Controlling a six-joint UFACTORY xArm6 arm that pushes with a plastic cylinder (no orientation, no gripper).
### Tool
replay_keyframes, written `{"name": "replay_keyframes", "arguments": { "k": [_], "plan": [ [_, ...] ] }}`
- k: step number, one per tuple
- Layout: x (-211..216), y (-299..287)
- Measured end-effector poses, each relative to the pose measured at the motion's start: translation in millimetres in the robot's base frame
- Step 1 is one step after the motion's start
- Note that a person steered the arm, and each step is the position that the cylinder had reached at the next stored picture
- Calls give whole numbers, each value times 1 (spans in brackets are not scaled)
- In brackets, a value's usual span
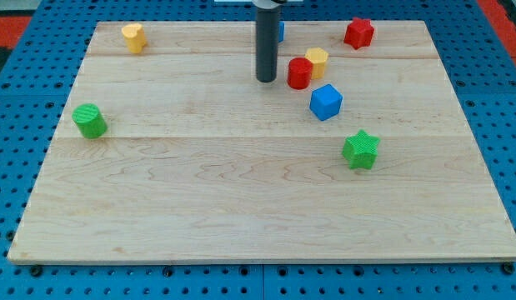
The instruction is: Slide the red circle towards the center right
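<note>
The red circle (299, 73) is a short red cylinder in the upper middle of the wooden board (241, 200). A yellow block (317, 61) touches it on its upper right. My tip (267, 80) is the lower end of a dark rod, just to the view's left of the red circle with a small gap between them. A blue cube (326, 102) lies just below and right of the red circle.
A green star (360, 150) lies at the right of the middle. A red star (358, 32) is at the top right. A yellow block (133, 37) is at the top left. A green cylinder (90, 121) is at the left. A blue block (280, 32) is partly hidden behind the rod.
</note>
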State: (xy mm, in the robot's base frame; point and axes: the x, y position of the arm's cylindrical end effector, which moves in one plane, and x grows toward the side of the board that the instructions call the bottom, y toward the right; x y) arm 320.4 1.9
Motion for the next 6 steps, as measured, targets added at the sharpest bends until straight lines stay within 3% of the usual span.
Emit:
{"name": "replay_keyframes", "arguments": {
  "k": [1, 3, 4, 6],
  "plan": [
    [-3, 20],
    [27, 165],
    [30, 192],
    [6, 171]
  ]
}}
